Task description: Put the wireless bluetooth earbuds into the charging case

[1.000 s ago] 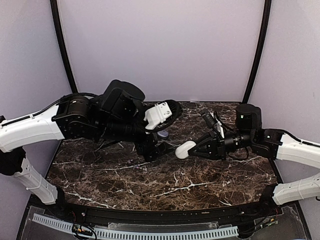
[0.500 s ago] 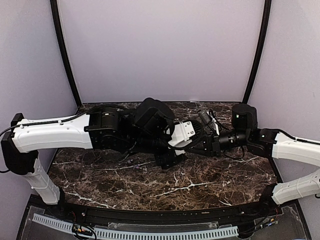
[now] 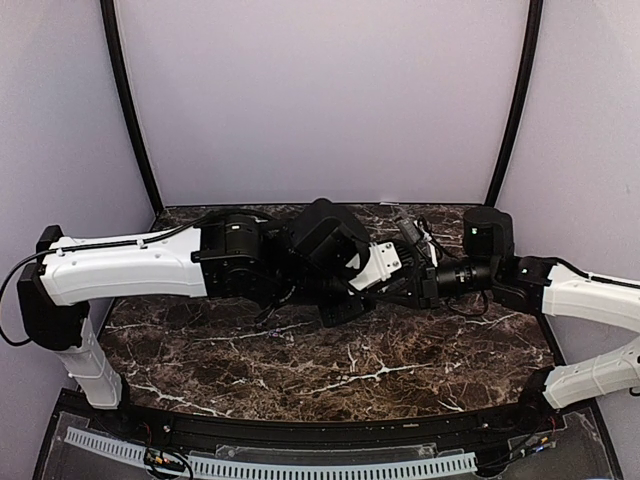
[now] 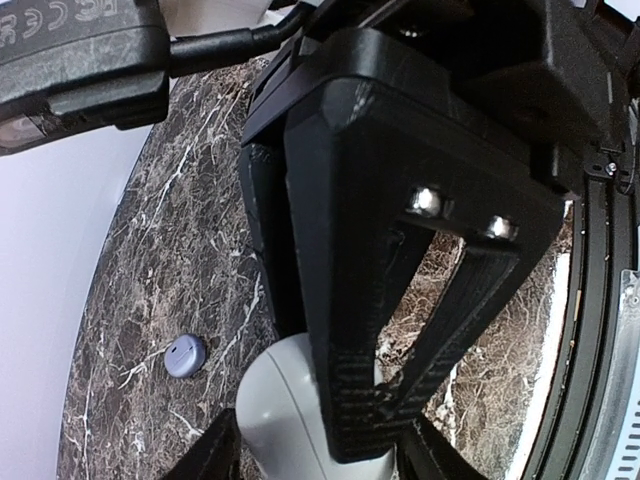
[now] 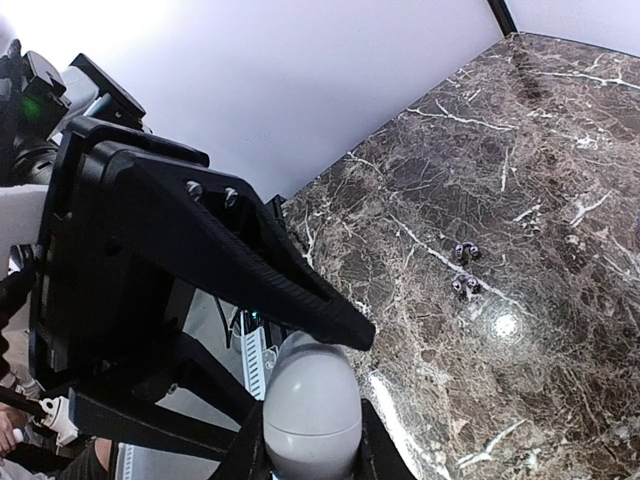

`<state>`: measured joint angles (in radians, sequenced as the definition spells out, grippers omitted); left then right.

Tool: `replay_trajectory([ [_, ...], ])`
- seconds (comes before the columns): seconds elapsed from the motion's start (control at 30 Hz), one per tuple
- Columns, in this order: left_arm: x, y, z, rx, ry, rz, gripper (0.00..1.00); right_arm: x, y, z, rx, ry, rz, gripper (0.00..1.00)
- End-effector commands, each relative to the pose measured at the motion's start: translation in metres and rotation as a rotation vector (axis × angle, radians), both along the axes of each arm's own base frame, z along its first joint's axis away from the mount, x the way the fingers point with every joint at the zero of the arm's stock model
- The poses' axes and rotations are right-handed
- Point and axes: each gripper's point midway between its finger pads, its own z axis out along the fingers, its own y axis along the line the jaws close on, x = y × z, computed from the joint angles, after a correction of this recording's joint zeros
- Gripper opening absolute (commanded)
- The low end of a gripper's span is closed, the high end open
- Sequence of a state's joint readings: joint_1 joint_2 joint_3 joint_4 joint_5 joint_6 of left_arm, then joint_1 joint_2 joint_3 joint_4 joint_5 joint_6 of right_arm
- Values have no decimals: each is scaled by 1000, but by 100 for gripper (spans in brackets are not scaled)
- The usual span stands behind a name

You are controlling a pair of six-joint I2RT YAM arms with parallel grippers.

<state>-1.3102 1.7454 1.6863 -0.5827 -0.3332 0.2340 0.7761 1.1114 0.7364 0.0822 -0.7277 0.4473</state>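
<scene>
Black right gripper (image 5: 308,450) is clamped on the smooth white oval charging case with a fine seam. The left gripper (image 4: 320,455) sets its 2 fingers either side of that case; grip unclear. Apart from both, another thing, glossy lavender-blue and rounded, lies on the dark veined marble counter (image 5: 520,150).

Over the middle of the worktop (image 3: 300,370) the left tool (image 4: 315,455) and right tool (image 5: 310,440) stood interlocked around the pale oval charging case, leaving no gap to pass between them. The left arm (image 3: 130,265) barred the stretch from the left edge to the centre, and the right arm (image 3: 590,300) barred the right edge. The near half lay open. The charging case (image 4: 184,355) was held up above the marble between the tools.
</scene>
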Motion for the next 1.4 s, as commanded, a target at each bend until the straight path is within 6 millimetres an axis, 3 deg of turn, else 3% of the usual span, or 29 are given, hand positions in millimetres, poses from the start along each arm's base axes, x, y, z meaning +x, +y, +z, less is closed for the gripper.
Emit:
replay_trajectory([
  [0.0, 5, 3, -2, 30, -16, 27, 53, 3, 0, 13, 42, -28, -6, 0],
  [0.1, 6, 4, -3, 35, -22, 34, 54, 2, 0, 14, 43, -28, -3, 0],
  [0.33, 10, 8, 2, 11, -36, 59, 33, 4, 0, 11, 33, -23, -11, 0],
  [0.57, 22, 20, -8, -61, 94, 79, 29, 23, -13, 17, 27, -44, -101, 51],
  [0.63, 32, 30, -12, -103, 155, 102, 28, 33, -23, 21, 23, -60, -161, 66],
  [0.73, 66, 53, -19, -184, 225, 198, 27, 48, -40, 24, 12, -84, -249, 77],
  [0.77, 69, 61, -32, -179, 258, 211, 26, 53, -45, 21, 3, -83, -280, 80],
  [0.8, 88, 72, -36, -206, 274, 268, 25, 57, -50, 20, -4, -81, -304, 82],
  [0.9, 124, 106, -79, -194, 362, 432, 25, 67, -60, 14, -13, -59, -361, 87],
  [0.97, 161, 144, -108, -191, 416, 594, 24, 73, -67, 8, -18, -30, -405, 93],
  [1.0, 164, 151, -127, -186, 471, 631, 24, 76, -71, 6, -21, -14, -426, 98],
  [1.03, 180, 167, -133, -210, 478, 688, 24, 78, -75, 5, -22, -4, -447, 99],
  [1.07, 182, 173, -149, -213, 524, 712, 23, 78, -76, 4, -21, -4, -453, 99],
  [1.23, 212, 210, -190, -174, 563, 868, 21, 83, -88, 0, -47, -11, -500, 99],
  [1.3, 219, 219, -211, -132, 574, 916, 21, 82, -89, -2, -48, -10, -498, 99],
  [1.37, 224, 223, -219, -122, 579, 934, 21, 80, -89, -4, -46, -4, -494, 99],
])
